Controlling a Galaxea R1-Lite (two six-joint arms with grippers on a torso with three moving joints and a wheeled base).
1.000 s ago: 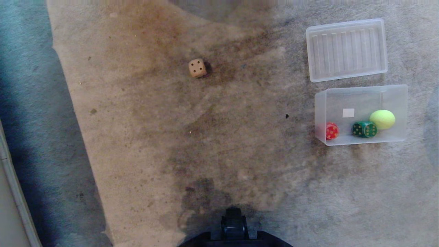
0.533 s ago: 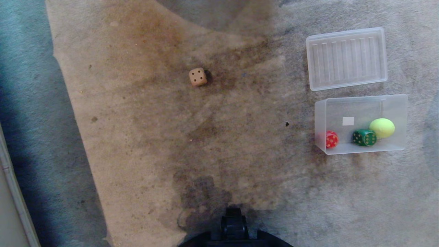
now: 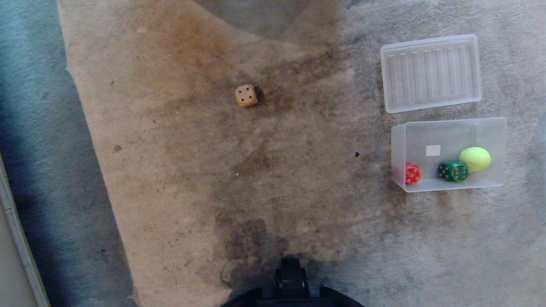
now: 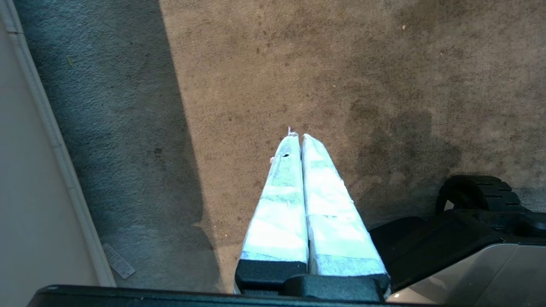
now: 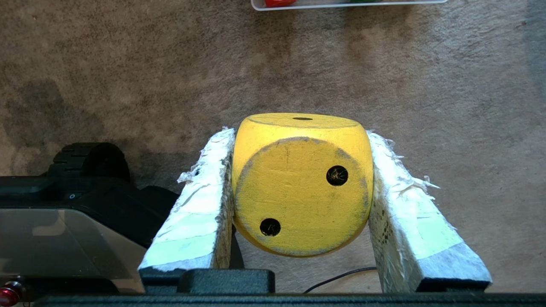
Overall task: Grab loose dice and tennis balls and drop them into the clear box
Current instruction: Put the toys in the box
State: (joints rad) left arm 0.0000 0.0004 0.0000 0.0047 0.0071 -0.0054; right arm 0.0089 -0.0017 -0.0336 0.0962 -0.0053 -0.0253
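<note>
Right wrist view showed the right gripper [image 5: 300, 140] closed on the yellow die [image 5: 300, 183], its two-pip face toward the camera, above the carpet [image 5: 426, 85]. The left gripper [image 4: 297, 137] had its fingers pressed together, holding nothing. The tan die [image 3: 246, 95] lay on the carpet, well apart from the clear box [image 3: 448, 132], which held a tennis ball [image 3: 475, 158], a green die [image 3: 453, 171] and a red die [image 3: 412, 173]; the lid [image 3: 431, 72] lay just beside it.

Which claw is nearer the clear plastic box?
Right. The right claw, clamping the yellow die, has the clear plastic box rim just ahead across the carpet. The left claw sees only carpet, no box.
</note>
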